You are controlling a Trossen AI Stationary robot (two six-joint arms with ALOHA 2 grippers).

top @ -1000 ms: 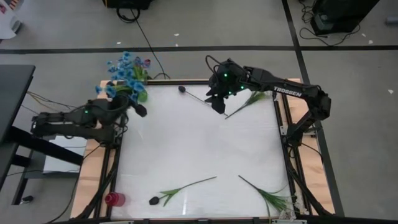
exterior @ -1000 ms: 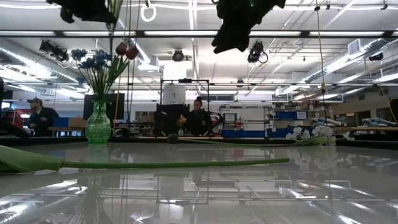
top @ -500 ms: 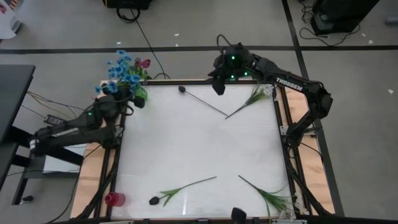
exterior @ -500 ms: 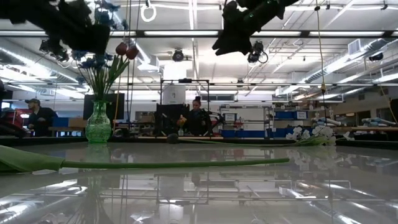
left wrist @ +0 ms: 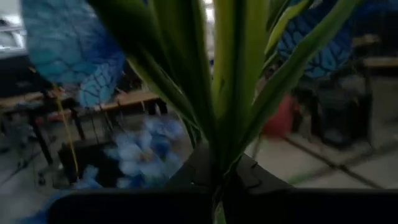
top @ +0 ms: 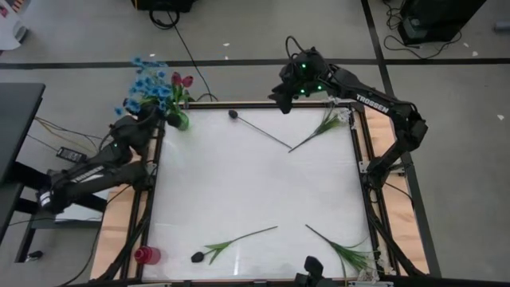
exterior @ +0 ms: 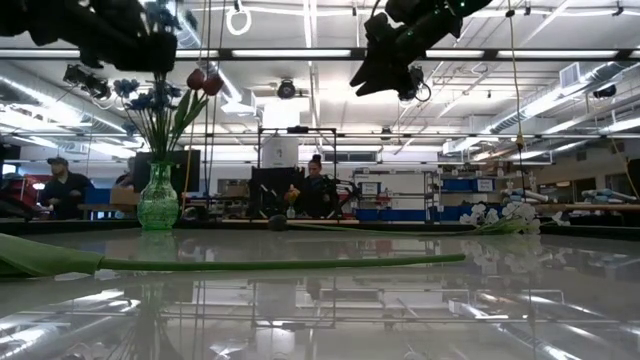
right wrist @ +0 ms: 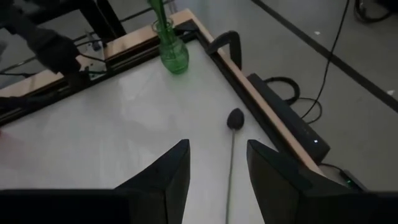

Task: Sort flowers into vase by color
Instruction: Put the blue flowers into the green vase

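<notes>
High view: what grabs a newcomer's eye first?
The green vase at the table's far left corner, bristling with blue flowers and a couple of dark red ones, with the left tool shut on a green stem right beside it. Next, the right tool, open and empty, hangs above the far edge over a dark-headed flower lying on the white table.

Lit evenly from ceiling strips; glossy tabletop (exterior: 330,300) mirroring them across lower frame. Left wrist view blurred throughout, flowers (left wrist: 217,81) out of focus.
</notes>
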